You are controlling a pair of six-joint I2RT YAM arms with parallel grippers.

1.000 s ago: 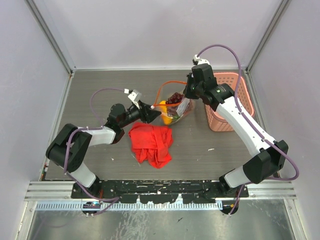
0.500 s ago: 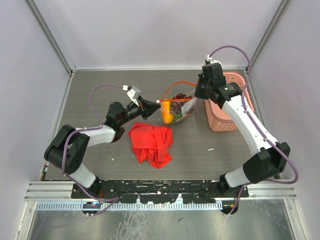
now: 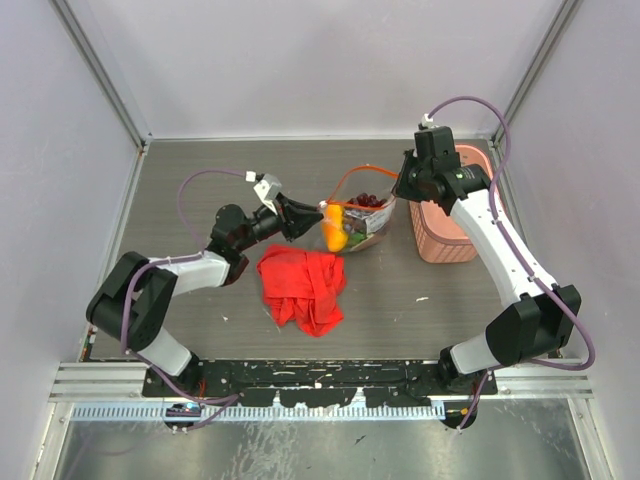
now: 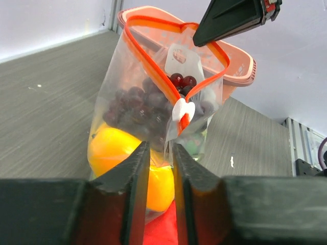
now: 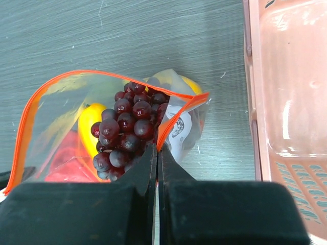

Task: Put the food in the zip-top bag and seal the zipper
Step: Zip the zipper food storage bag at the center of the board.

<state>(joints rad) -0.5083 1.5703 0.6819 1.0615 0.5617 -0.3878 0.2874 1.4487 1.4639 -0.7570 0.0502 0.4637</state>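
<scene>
Zip-top bag [image 3: 358, 220] hangs clamped in right pincer [image 3: 398, 191].

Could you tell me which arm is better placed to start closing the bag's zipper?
Probably the left: the left gripper is slightly open beside the white slider, where the zipper strips meet. The right gripper anchors the far end.

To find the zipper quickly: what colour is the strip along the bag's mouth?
Orange-red, clearest in the right wrist view: the zipper edges the clear zip-top bag.
</scene>
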